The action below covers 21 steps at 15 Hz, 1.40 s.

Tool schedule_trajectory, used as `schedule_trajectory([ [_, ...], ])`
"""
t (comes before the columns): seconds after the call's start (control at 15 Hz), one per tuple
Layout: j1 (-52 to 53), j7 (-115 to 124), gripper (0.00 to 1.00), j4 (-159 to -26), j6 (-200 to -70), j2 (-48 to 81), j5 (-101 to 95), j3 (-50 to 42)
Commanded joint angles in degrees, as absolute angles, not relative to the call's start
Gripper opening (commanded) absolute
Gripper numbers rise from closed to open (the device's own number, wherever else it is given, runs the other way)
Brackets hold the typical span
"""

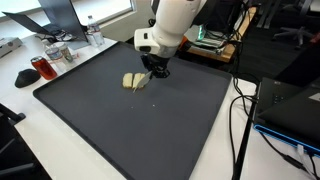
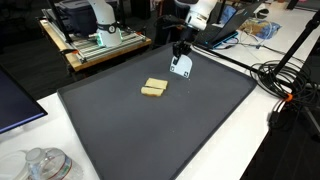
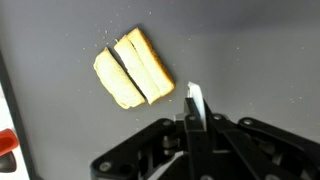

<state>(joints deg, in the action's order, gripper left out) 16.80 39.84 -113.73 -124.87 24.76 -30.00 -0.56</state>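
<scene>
Dark mat [image 1: 120,130] covers the desk [image 1: 40,145], with two bread pieces [image 3: 133,68] side by side. Near them my tool [image 3: 195,120] is closed on a thin white piece [image 3: 195,100].

A robotics lab: loose cables [image 2: 282,78], a laptop [image 1: 60,14], a wooden equipment cart [image 2: 72,52].
</scene>
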Motion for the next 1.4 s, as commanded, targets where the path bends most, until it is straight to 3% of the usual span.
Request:
schedule_trajectory([
  [0.0, 19.4, 42.9, 0.01, -108.5, -119.3, 29.1, -31.5, -1.0],
  [0.53, 16.2, 35.6, 0.01, -105.2, -114.8, 28.4, -27.2, -0.4],
  [1.33, -3.3, -2.7, 0.01, -107.8, -122.0, 20.1, -5.9, -0.4],
])
